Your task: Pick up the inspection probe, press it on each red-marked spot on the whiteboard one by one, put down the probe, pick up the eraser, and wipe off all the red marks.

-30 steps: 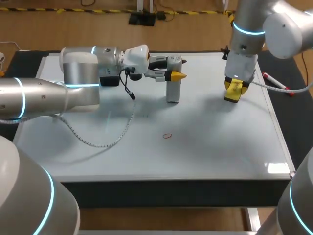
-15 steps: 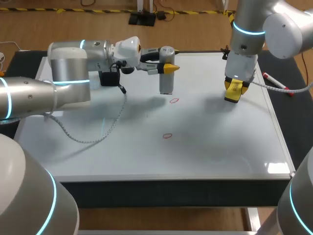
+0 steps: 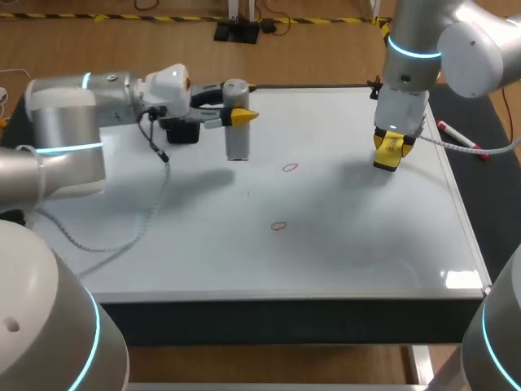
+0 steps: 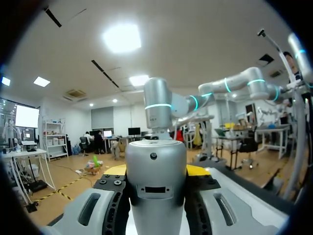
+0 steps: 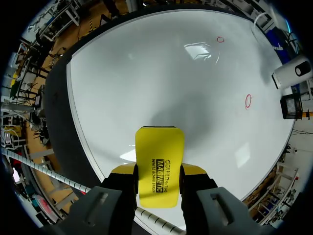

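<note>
My left gripper point(image 3: 238, 116) is shut on the grey cylindrical probe point(image 3: 236, 134), which hangs upright over the back left of the whiteboard point(image 3: 350, 244). In the left wrist view the probe point(image 4: 155, 181) fills the gap between the fingers point(image 4: 116, 170). Two small red rings are drawn on the board, one point(image 3: 290, 168) right of the probe and one point(image 3: 279, 226) nearer the front. My right gripper point(image 3: 389, 153) is shut on the yellow eraser point(image 3: 388, 151) over the board's back right. In its wrist view the eraser point(image 5: 160, 164) sticks out ahead, with both rings point(image 5: 248, 100) point(image 5: 220, 39) beyond it.
A black box point(image 3: 181, 130) sits at the back left of the board, just left of the probe. A red-capped marker point(image 3: 460, 138) lies on the dark mat off the board's right edge. A cable hangs from my left wrist point(image 3: 155, 147).
My left arm has lifted the probe off the upper red ring and carried it to the left, uncovering that ring. The right arm with the eraser has not moved.
</note>
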You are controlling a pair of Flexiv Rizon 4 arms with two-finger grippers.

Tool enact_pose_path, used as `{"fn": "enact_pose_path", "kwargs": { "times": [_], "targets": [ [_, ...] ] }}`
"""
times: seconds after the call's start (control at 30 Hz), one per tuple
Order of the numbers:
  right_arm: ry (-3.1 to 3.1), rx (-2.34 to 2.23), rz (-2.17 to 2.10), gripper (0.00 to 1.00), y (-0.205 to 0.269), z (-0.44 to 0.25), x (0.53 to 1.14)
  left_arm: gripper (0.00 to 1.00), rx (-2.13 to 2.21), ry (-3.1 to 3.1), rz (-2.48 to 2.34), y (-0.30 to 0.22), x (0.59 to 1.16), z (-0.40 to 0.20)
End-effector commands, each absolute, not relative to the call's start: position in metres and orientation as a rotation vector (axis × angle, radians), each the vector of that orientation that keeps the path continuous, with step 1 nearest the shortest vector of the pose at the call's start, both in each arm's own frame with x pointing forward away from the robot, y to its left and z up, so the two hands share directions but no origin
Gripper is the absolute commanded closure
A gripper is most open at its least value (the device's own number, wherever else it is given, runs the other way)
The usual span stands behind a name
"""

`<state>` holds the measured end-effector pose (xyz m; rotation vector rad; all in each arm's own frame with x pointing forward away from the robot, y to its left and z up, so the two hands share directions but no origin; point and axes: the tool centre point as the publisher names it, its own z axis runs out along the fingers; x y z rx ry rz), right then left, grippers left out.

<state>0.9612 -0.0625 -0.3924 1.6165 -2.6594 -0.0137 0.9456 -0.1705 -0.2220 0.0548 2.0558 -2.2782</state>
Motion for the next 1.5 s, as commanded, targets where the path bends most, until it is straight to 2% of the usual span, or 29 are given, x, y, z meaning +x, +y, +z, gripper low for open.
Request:
{"fn": "enact_pose_path", "kwargs": {
  "times": [0.03, 0.43, 0.83, 1.23, 1.5],
  "targets": [
    [-2.657, 1.618, -0.008, 1.0, -0.063, -0.392, 0.961, 1.0, -0.03, 2.03, -2.22, -0.129, 0.928, -0.213],
    [-2.657, 1.618, -0.008, 1.0, -0.063, -0.392, 0.961, 1.0, -0.136, 1.965, -2.152, -0.051, 0.908, -0.216],
    [-2.657, 1.618, -0.008, 1.0, -0.063, -0.392, 0.961, 1.0, -0.203, 1.903, -2.101, -0.001, 0.882, -0.22],
    [-2.657, 1.618, -0.008, 1.0, -0.063, -0.392, 0.961, 1.0, -0.216, 1.867, -2.096, 0.011, 0.873, -0.219],
    [-2.571, 1.755, 0.046, 1.0, -0.025, -0.386, 0.962, 1.0, -0.216, 1.867, -2.096, 0.011, 0.873, -0.219]
  ]
}}
